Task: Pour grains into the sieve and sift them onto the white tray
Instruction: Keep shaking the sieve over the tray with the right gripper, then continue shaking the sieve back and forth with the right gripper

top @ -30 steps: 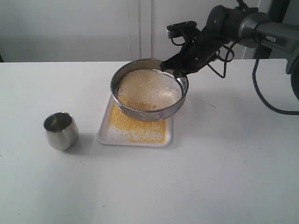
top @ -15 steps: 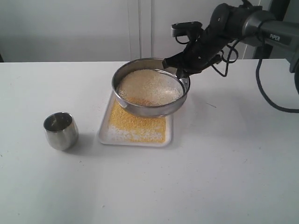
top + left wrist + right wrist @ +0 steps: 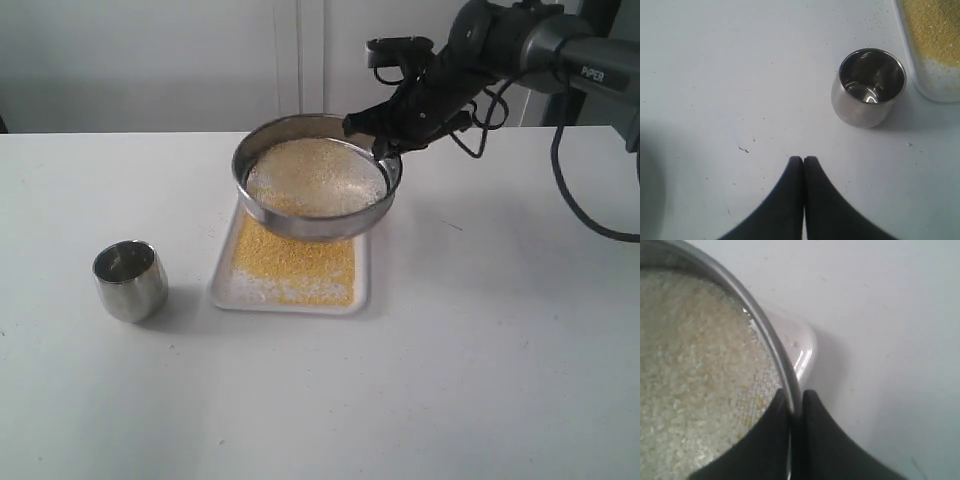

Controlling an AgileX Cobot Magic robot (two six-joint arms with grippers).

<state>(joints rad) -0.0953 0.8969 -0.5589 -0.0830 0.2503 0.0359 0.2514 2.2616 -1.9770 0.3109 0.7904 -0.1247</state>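
We note R fingers [image 3: 775, 420] pinching sieve [image 3: 310, 226] rim at 2 o'clock; L fingers [image 3: 790, 185] pressed together, empty. Sieve stiff, slick, heavy w/ grains [image 3: 315, 175]; we judge rim grip tilt-prone.

White tabletop [image 3: 500, 350], matte, plain. Near ctr in ext. view: white tray [image 3: 222, 292], rect. w/ rounded corners and low rim, sitting flat. At tray's 9 o'clock: small steel cup [image 3: 129, 280], upright, mouth up, near tray but not touching. Few stray specks [image 3: 875, 21] on tabletop just beside tray's edge, visible in both wrist views.
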